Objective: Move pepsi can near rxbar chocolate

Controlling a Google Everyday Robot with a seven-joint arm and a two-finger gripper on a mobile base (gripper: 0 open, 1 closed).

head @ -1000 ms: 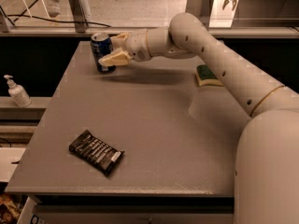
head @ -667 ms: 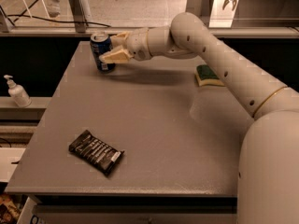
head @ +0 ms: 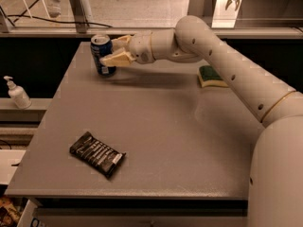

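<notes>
The pepsi can (head: 100,51), dark blue with a silver top, stands upright at the far left of the grey table (head: 161,126). My gripper (head: 109,50) reaches in from the right at the can's height. One finger lies behind the can and one finger (head: 113,59) in front, both against its sides. The can's base rests on the table. The rxbar chocolate (head: 97,153), a flat black wrapper with pale lettering, lies near the front left of the table, well apart from the can and the gripper.
A green-and-yellow sponge (head: 210,76) lies at the far right of the table. A white pump bottle (head: 18,93) stands on a ledge left of the table. My arm (head: 227,65) crosses the table's back right.
</notes>
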